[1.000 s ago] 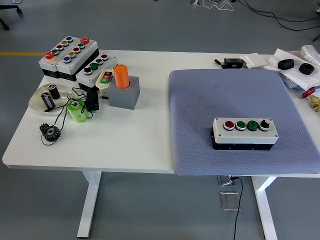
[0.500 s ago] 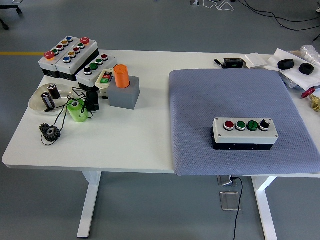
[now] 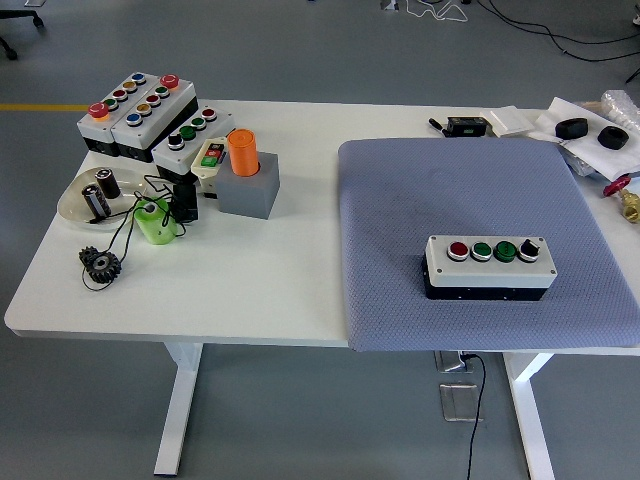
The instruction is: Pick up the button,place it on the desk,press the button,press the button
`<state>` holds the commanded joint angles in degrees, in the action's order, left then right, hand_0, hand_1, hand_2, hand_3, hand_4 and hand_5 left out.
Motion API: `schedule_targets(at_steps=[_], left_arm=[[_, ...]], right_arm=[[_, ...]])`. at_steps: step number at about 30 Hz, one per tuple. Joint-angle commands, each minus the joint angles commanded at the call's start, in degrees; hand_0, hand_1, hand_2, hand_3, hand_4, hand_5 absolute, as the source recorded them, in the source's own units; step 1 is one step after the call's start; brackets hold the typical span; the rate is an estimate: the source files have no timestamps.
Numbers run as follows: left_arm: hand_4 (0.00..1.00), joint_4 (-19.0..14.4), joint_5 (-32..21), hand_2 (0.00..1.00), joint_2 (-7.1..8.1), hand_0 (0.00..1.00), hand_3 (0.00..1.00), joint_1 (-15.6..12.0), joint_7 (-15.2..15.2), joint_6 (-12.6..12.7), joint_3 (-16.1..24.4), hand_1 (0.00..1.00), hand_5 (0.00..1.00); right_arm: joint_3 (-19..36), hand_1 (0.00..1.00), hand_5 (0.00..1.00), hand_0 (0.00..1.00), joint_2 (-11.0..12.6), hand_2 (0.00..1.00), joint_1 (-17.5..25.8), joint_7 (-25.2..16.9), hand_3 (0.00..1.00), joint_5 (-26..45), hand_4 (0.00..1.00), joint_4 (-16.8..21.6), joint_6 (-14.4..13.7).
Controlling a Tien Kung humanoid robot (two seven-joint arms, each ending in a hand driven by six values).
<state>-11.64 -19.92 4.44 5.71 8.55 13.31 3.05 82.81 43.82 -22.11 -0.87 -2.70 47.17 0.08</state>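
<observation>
Nothing has moved since the earlier frames; every object sits where it was, no arm or hand has entered view, so the state of the fingers cannot be told. Means the task looks either not started or paused between steps; cannot tell which.

White tabletop (image 3: 260,290) carries everything. Grey mat (image 3: 400,200) covers its right half, reaching the near edge. Button box (image 3: 489,266), four-button, white top, black base, sits on the mat toward the near right, upright, untouched. Far left corner: cluster of spare button boxes (image 3: 135,112). Just beside them, grey block (image 3: 248,190) with orange cylinder (image 3: 243,152) standing in it. Left edge: clear dish (image 3: 75,205), green roll (image 3: 154,222), small black gear (image 3: 101,264) nearer the front.
</observation>
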Motion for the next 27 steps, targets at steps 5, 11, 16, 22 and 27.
schedule_targets(at_steps=[5,11,16,22,27], left_arm=[[0.464,0.09,1.35,0.815,0.03,0.715,0.687,-0.12,-0.39,0.08,0.91,0.801,0.998],[0.463,0.15,2.75,0.815,0.14,0.714,0.687,-0.12,-0.75,0.15,1.79,0.801,0.998],[0.464,0.08,4.13,0.816,0.53,0.714,0.687,-0.09,-1.02,0.24,2.49,0.801,0.998],[0.464,-0.10,6.75,0.816,0.63,0.714,0.687,-0.46,-1.53,0.35,3.70,0.801,0.998],[0.464,-0.03,9.62,0.817,0.58,0.714,0.687,-0.66,-2.21,0.48,5.59,0.800,0.998]], right_arm=[[-0.23,0.757,0.752,0.814,0.05,0.784,-0.02,0.01,0.765,0.00,0.531,-0.11,0.17],[-0.44,0.746,0.753,0.801,-0.31,0.770,0.34,0.00,0.753,0.51,0.530,-0.24,0.20],[-0.28,0.718,0.753,0.767,-0.53,0.761,0.81,0.10,0.748,0.99,0.529,-0.03,0.20],[-0.52,0.712,0.752,0.765,-0.64,0.758,1.08,0.17,0.746,1.28,0.528,0.19,0.25],[-0.22,0.709,0.752,0.765,-0.82,0.757,1.35,0.20,0.737,1.24,0.527,0.48,0.29]])
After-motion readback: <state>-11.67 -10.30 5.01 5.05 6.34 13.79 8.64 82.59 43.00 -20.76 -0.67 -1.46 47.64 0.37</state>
